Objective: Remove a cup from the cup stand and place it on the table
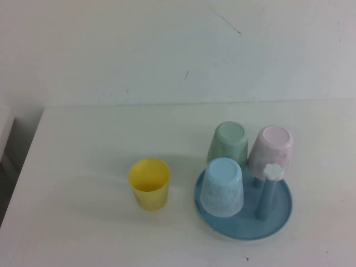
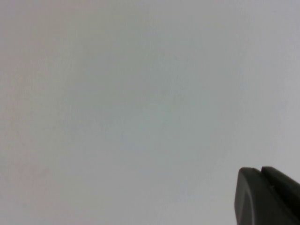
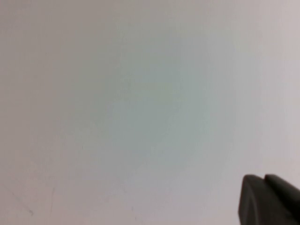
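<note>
Pink cup (image 1: 270, 146) sits upside down on a peg at the back right of the cup stand (image 1: 278, 214), tilted a bit, w/ a bare white-capped peg (image 1: 272, 171) just in front of it. Light blue cup (image 1: 223, 187) is inverted at the stand's front left, green cup (image 1: 228, 141) inverted behind it. Yellow cup (image 1: 149, 183) stands upright, mouth up, on the counter (image 1: 83, 167), left of the stand & apart from it.

Neither arm shows in the high view. Left hand (image 2: 267, 197): only a dark corner seen in its wrist cam, over plain white surface; fingers pressed together. Right hand (image 3: 269, 200): same, pressed together.
</note>
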Robot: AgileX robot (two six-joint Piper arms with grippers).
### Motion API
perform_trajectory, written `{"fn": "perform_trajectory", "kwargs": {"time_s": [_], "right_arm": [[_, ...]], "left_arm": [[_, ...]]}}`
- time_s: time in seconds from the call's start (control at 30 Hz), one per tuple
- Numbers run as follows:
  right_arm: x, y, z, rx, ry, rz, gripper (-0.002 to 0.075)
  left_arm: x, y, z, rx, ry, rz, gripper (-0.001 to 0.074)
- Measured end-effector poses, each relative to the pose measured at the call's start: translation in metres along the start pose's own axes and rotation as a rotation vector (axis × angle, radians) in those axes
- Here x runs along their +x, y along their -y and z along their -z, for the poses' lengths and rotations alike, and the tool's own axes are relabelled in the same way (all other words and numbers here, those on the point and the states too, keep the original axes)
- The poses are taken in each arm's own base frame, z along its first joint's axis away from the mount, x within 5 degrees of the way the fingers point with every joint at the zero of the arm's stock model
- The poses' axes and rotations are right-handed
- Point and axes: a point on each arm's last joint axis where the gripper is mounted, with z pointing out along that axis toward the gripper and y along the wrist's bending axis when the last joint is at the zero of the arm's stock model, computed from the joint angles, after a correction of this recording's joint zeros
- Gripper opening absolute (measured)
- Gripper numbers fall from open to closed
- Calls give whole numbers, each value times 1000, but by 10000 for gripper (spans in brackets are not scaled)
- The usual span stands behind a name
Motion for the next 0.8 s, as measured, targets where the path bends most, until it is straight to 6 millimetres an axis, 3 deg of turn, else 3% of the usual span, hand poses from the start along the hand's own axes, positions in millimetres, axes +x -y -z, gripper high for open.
{"fn": "perform_trajectory", "kwargs": {"time_s": [0.27,0.43,0.6,0.8], "right_arm": [[-49,2,-12,-27,-184,-9,-3],[-75,4,-28,-38,-275,-8,-3],[-77,3,-55,-79,-516,54,-3],[-66,-7,-92,-251,-814,129,-3]], "left_arm": [[-50,26,-6,78,-9,-199,-3],[-63,45,-18,168,-208,-231,-3],[-65,62,-40,242,-485,-243,-3],[-62,77,-83,289,-782,-235,-3]]}}
